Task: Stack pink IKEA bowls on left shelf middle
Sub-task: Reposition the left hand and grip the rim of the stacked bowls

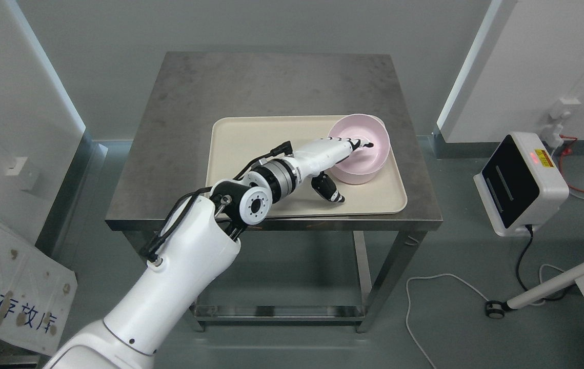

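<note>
A pink bowl [374, 154] sits at the right end of a beige tray [250, 143] on a steel table [271, 87]. It tilts so that its opening faces left, toward me. A second rim shows behind its upper edge, so it may be two nested bowls. My left hand [353, 171] reaches in from the lower left. Its fingers [358, 143] lie over the near rim inside the bowl, and the thumb [330, 190] is below, outside the wall. The hand straddles the bowl's near rim. No shelf is in view. My right arm is out of view.
A white device with a black screen [522, 184] stands on the floor to the right, with cables [440, 287] trailing from it. A wheeled white pole [553, 284] lies at lower right. White panels [9, 287] lean at the left.
</note>
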### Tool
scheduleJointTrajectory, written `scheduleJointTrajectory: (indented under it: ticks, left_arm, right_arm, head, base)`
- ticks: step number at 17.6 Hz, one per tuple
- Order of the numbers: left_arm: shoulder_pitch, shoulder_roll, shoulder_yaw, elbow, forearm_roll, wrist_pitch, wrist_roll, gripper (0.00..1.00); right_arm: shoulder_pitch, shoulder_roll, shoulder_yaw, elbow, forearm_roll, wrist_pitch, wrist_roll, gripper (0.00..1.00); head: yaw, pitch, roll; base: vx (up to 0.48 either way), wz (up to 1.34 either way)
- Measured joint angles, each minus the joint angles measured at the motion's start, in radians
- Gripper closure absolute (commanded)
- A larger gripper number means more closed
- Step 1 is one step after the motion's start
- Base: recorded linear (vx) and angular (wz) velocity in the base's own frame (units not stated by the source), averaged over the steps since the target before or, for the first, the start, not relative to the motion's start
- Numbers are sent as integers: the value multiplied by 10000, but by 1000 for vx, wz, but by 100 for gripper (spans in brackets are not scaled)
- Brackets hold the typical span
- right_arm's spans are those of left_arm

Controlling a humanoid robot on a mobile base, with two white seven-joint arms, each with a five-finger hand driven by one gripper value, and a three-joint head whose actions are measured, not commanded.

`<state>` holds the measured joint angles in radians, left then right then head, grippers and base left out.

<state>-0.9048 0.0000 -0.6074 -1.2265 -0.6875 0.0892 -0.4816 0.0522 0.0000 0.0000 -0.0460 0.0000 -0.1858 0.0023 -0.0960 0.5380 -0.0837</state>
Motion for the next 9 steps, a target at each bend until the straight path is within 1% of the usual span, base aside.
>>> scheduleJointTrajectory:
  ticks: [4, 9]
  left_arm:
    - [-435, 0, -239, 117, -493, 260, -108, 22]
    - [-679, 0, -679, 349, -772, 313, -134, 31]
  right_arm:
    - [0, 0, 0, 0, 0, 0, 0, 0]
    - [0, 0, 0, 0, 0, 0, 0, 0]
  head:
    - [0, 0, 0]
    - [0, 0, 0]
  base:
    - [0, 0]
    - [0, 0]
